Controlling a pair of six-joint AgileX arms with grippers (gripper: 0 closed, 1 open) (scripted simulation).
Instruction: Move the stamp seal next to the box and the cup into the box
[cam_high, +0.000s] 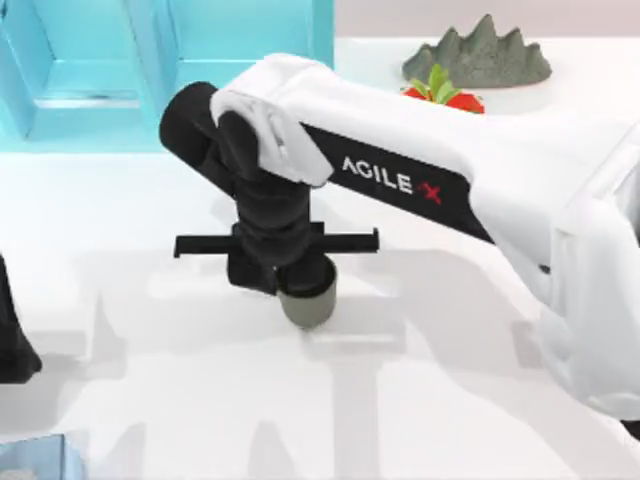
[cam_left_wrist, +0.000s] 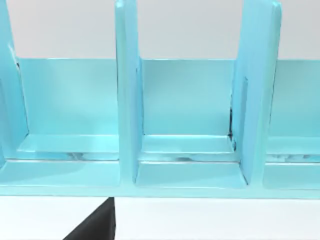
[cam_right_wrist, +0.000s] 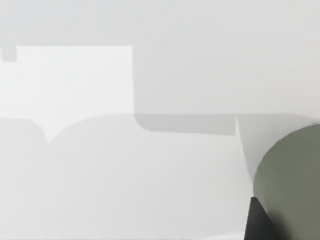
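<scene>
Right arm over the cup, mid-table.

The right gripper (cam_high: 290, 275) hangs directly above the olive-grey cup (cam_high: 309, 300) on the white table (cam_high: 150, 380); whether its jaws grip the cup I cannot tell. The left arm sits at the table's left edge, facing the turquoise box (cam_left_wrist: 190, 165).

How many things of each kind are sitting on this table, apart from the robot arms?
Cup, olive-grey, under the right claw: 1
Turquoise box with compartments: 1
Red pot with green leaves: 1
Grey-green rock model: 1
Total: 4
</scene>
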